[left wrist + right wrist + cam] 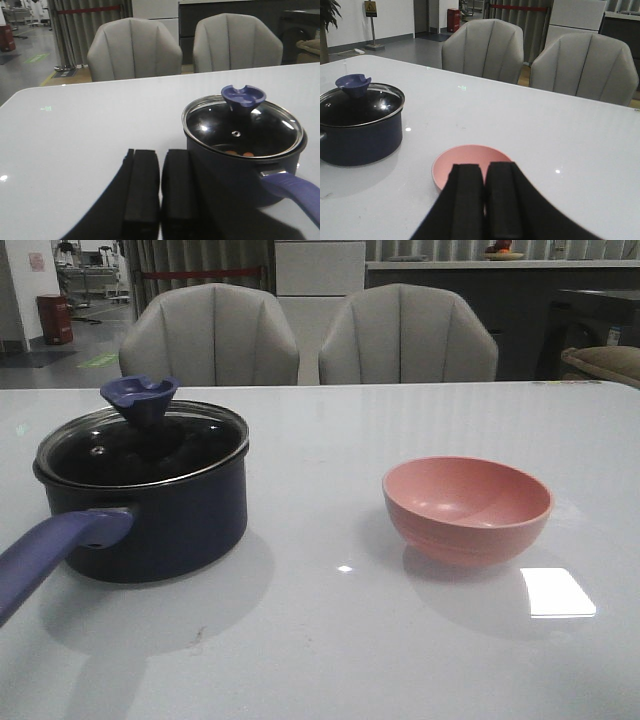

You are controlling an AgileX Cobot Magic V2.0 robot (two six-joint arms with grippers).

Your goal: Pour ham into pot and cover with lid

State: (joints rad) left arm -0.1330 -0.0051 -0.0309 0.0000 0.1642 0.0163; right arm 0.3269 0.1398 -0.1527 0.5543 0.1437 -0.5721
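Presently both the left pincer and right pincer sit together, holding nothing. The lid rests on the pot, ham visible through the glass; the pink bowl appears empty. Task judged complete: keep clear of the handle. Beyond, open table remains.
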